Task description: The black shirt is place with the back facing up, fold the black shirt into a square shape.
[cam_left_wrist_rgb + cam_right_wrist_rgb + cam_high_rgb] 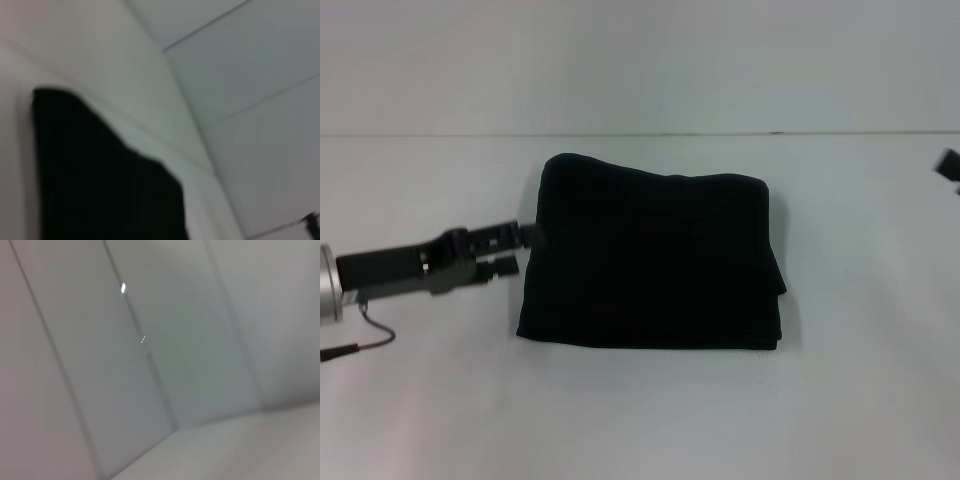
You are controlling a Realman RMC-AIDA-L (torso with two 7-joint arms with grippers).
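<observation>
The black shirt [652,262] lies folded into a thick, roughly square bundle, plain side up, with no print showing. Stacked layers show along its near edge and right side. It sits flat just beside the left gripper [523,249], whose fingertips hover well above its left edge, and well apart from the right gripper [948,164].

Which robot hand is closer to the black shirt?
The left. The left gripper is above the left edge of the folded black shirt; the right gripper sits far off at the table's right side.
</observation>
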